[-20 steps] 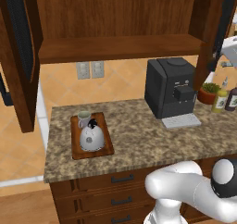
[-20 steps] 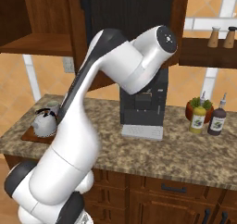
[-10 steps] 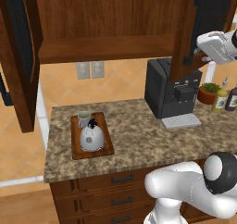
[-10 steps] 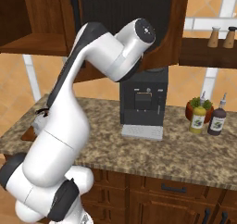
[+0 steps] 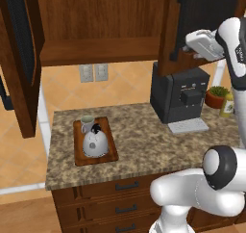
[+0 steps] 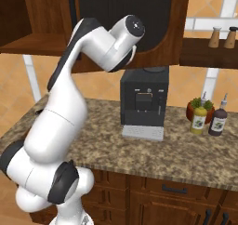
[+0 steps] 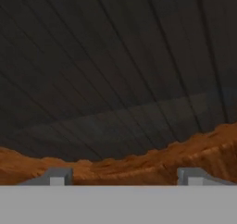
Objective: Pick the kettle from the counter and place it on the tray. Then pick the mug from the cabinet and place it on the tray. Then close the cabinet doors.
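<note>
The kettle [image 5: 94, 143] and the mug [image 5: 87, 123] both sit on the tray [image 5: 112, 152], the mug just behind the kettle toward the wall, so the two placing steps look finished. What is in hand now is the last step, closing the cabinet doors.

Taking the coffee machine [image 5: 178, 97] as the landmark: the tray lies on the counter [image 5: 139, 140] well to its left. The right cabinet door [image 5: 204, 27] hangs above the machine, swung partly out from the cabinet [image 5: 101, 20]. The left cabinet door [image 5: 21, 58] stands wide open far to the left of the machine, beyond the tray.

The gripper [image 5: 187, 48] is up above the machine, pressed close against the lower part of the right door. In the hand view its fingertips [image 7: 58, 176] stand wide apart with nothing between them, facing the dark glassy panel and the wooden frame rail just ahead. The hand is open and empty.

As I judge it, the next move calls for a steady sideways push on this door toward the cabinet front until it sits flush, keeping contact on the frame, not the panel. After that the arm must swing far left for the other door
</note>
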